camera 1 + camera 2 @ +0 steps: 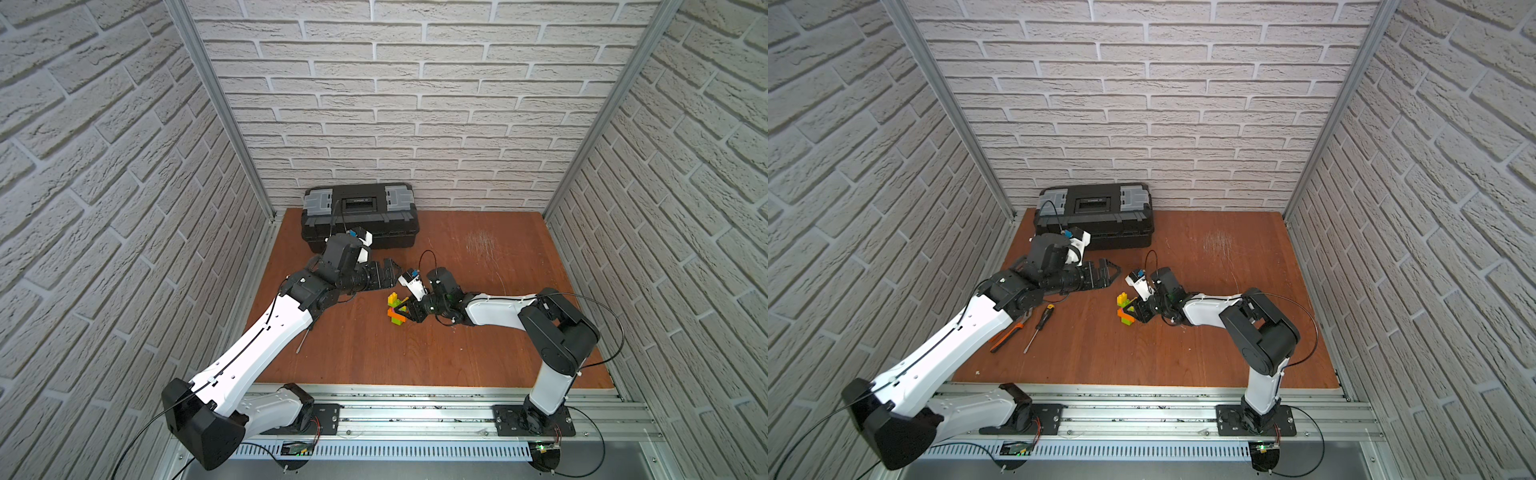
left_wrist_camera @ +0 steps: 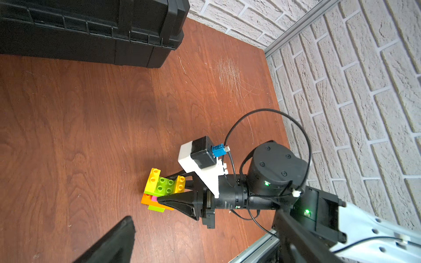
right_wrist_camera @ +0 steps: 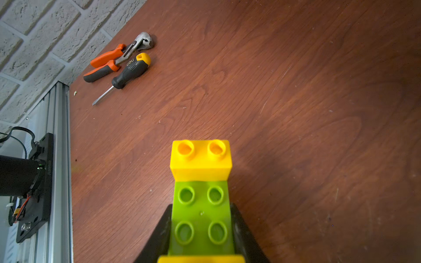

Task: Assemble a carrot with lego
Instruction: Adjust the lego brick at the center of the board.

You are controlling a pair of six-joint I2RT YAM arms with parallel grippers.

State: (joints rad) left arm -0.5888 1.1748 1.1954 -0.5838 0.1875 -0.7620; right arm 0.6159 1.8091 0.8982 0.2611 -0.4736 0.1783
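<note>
Wooden table (image 1: 478, 332): right tool (image 1: 400, 309) clamps carrot (image 2: 164, 185), left tool (image 1: 1113, 274) gapes; screwdriver (image 3: 131, 70) reads "deli"

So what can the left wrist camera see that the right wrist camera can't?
Only the left wrist view: the toolbox and the right arm. Only the right wrist view: the pliers and screwdriver. Both: the carrot, gripped by the right gripper, and the table.
</note>
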